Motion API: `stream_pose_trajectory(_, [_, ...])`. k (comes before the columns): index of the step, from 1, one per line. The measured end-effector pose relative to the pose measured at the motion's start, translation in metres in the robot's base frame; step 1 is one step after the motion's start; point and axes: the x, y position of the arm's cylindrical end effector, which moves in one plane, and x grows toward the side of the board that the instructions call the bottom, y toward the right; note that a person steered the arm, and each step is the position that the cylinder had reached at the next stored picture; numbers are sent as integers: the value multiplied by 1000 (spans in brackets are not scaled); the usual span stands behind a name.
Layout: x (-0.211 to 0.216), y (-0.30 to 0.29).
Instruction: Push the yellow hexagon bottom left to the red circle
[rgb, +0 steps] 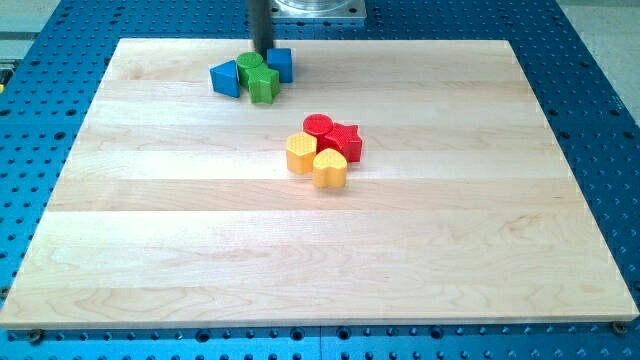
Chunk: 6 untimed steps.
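My tip (262, 54) sits among the green and blue blocks at the view's top; there are no fingers, only a rod. The yellow hexagon block (300, 153) touches the red circle block (318, 126), already at its lower left, so approach softly

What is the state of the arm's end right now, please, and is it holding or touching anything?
My tip: a bare rod with no jaws, holding nothing; it stands at the view's top among the green round block, the blue cube and the green block.
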Motion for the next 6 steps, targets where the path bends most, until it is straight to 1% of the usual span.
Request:
stream_pose_trajectory(1, [23, 52])
stream_pose_trajectory(2, [127, 54])
stream_pose_trajectory(3, [161, 118])
stream_pose_trajectory(4, [162, 114])
stream_pose_trajectory(5, [241, 142])
stream_pose_trajectory(6, [247, 87])
